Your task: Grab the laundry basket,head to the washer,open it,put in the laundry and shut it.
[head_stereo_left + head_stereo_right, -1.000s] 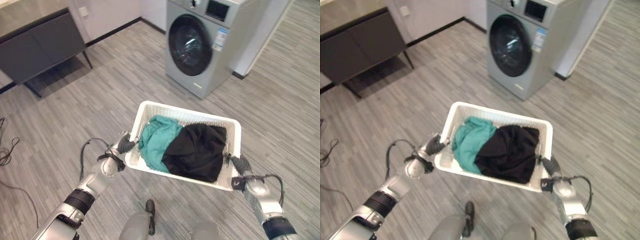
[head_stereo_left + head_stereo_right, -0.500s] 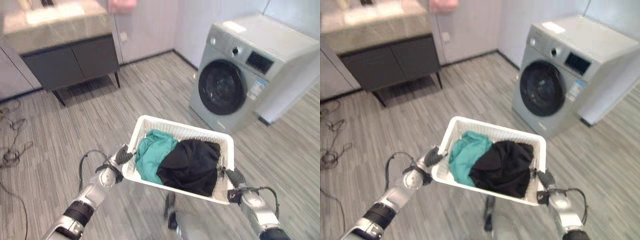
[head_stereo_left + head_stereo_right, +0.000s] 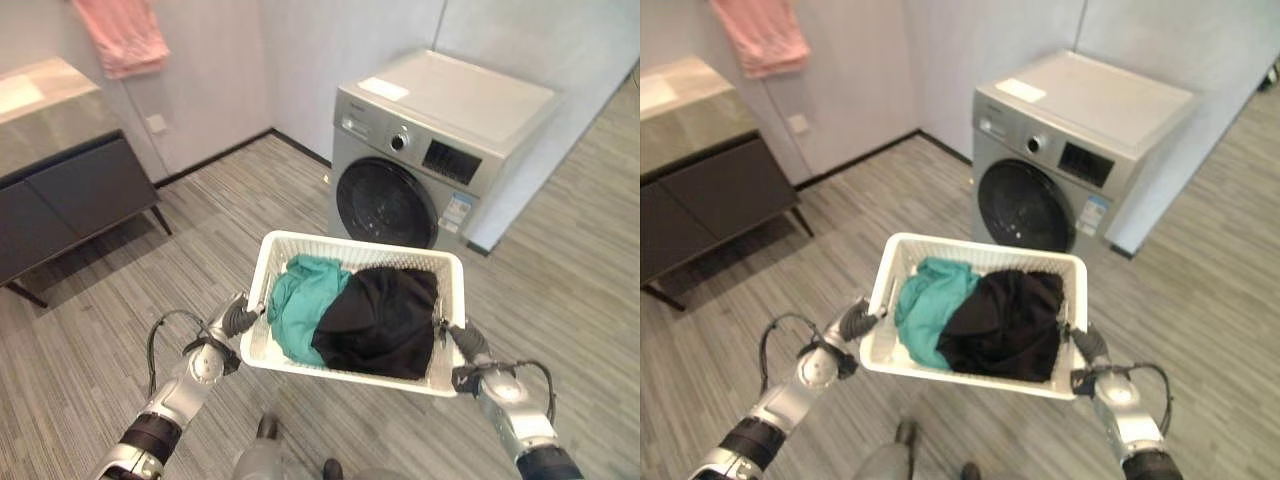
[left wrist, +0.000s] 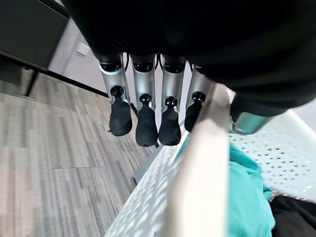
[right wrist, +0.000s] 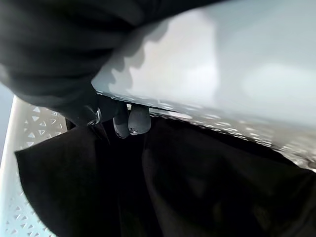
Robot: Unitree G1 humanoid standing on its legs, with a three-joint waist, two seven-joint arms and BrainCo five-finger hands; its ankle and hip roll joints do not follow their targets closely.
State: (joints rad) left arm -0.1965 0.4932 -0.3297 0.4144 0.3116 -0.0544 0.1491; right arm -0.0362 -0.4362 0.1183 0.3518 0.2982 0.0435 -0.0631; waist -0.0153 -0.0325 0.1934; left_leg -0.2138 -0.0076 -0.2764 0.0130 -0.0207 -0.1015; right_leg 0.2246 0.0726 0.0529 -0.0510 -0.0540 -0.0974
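The white laundry basket (image 3: 356, 366) is held off the grey plank floor (image 3: 120, 290) between the robot's two hands, one at each short end. The left hand (image 3: 236, 318) is at the basket's left rim; in the left wrist view its fingers (image 4: 146, 123) hang in a row down the outer side of the rim with the thumb on the inner side, so the hand is closed around the rim. The right hand (image 3: 468, 344) is at the right rim; in the right wrist view its dark fingertips (image 5: 133, 120) hook under the rim on the inside, next to the dark cloth, so this hand grips the rim too. Inside the basket lie a teal garment (image 3: 300, 300) on the left and a black garment (image 3: 380, 320) on the right, the black one partly overlapping the teal one. The silver-grey washing machine (image 3: 440, 150) stands just beyond the basket's far edge, against the wall, with its round dark door (image 3: 385, 205) shut and facing the robot. To the left, well apart, a dark cabinet (image 3: 70, 200) with a pale counter (image 3: 40, 95) stands by the wall, and a pink cloth (image 3: 122, 35) hangs on the wall above it.
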